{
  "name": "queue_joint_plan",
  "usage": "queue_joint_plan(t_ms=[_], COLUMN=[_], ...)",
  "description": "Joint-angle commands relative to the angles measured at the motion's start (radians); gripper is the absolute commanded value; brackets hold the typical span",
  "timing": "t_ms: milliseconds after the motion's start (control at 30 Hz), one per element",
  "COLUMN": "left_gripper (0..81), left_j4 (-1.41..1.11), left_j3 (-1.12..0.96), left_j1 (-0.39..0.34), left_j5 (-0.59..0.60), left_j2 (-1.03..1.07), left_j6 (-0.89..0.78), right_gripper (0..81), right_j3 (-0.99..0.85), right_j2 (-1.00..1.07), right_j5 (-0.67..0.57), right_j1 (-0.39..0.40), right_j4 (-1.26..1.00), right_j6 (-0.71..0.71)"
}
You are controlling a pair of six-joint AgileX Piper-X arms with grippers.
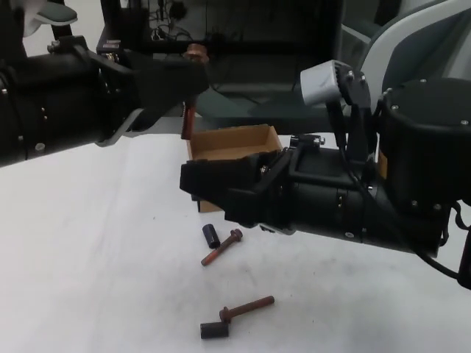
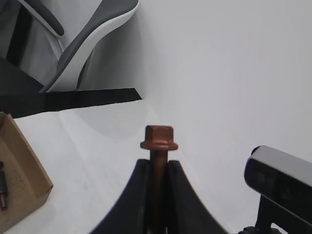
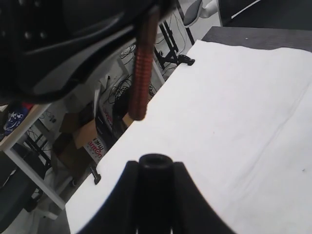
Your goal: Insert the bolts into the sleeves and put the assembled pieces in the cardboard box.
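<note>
Left fingers [image 2: 130,204]: clenched on bolt [image 2: 158,144] — shank hidden between them, flanged hex head clear.
Right fingers [image 3: 122,195]: gripping black sleeve [image 3: 155,161] — only its round open end shows.
Held bolt: rusty metal, threaded tip near the sleeve's mouth, apart.
Cardboard box [image 1: 232,140]: brown card, near side covered by the right arm.
White bench [image 1: 88,243]: loose bolt [image 1: 222,248] beside loose sleeve [image 1: 212,235]; second bolt [image 1: 248,306] beside second sleeve [image 1: 213,330].

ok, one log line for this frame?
left gripper: shut on bolt | right gripper: shut on sleeve | bolt not in sleeve | bench: two loose bolts, two loose sleeves near cardboard box
</note>
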Motion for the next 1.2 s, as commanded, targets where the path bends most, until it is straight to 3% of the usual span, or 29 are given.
queue_joint_plan(t_ms=[0,700,1167], left_gripper=[1.7,1.7,1.7], left_j4=[-0.02,-0.024,-0.024], left_j3=[-0.003,-0.003,-0.003], left_j1=[-0.005,-0.005,-0.005], left_j5=[-0.004,-0.004,-0.072], left_j2=[-0.01,-0.01,-0.01], left_j6=[0.006,-0.031,-0.047], right_gripper=[0.6,0.6,0.6], right_j3=[-0.011,-0.011,-0.011], right_j2=[-0.011,0.017,0.016], right_j5=[0.007,-0.031,0.005], right_j1=[0.002,0.002,0.002], right_j4=[-0.05,-0.142,-0.146], right_j6=[0.009,-0.021,-0.021])
